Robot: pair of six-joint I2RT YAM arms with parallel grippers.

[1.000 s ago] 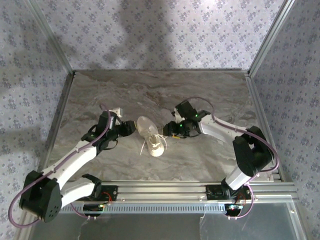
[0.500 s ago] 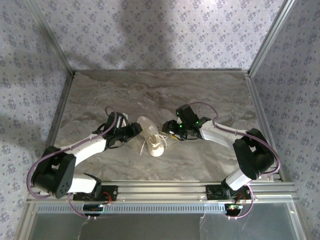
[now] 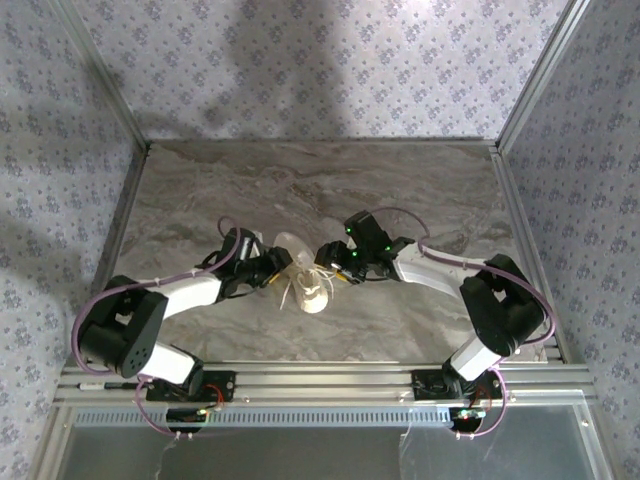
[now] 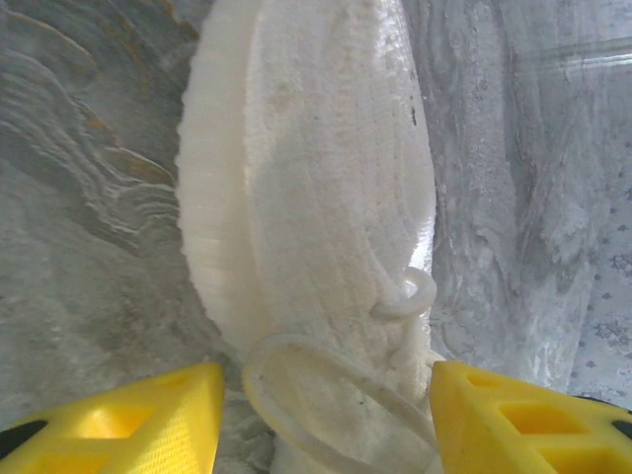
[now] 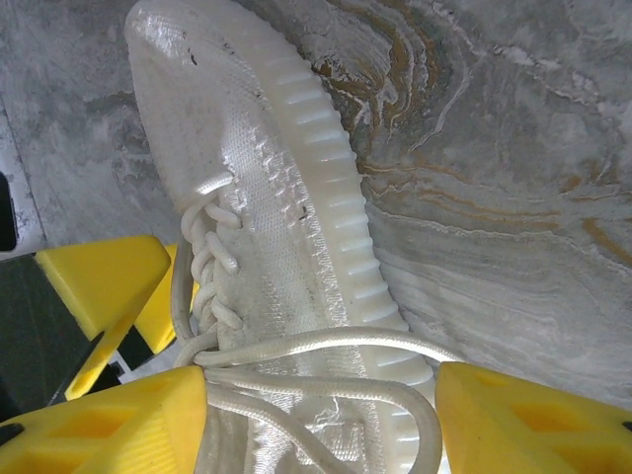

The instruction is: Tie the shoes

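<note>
**Item:** white sneaker [image 3: 303, 274], lying on the marbled tabletop [image 3: 420, 190] near its middle, directly between the two grippers. Its laces [image 5: 326, 346] are trailing loose across the upper.

**Left gripper** [image 4: 326, 420]: its yellow fingers [image 4: 148, 420] are standing apart and straddling one end of the sneaker. Contact with its sides is unclear from this angle.

**Right gripper** [image 5: 321, 420]: its jaws are standing wide apart, flanking the lace strands and clamping nothing.

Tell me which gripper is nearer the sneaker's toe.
Left. The left gripper sits beside the sneaker midway along, close to its toe; the right gripper straddles the lace end, farther back.
</note>
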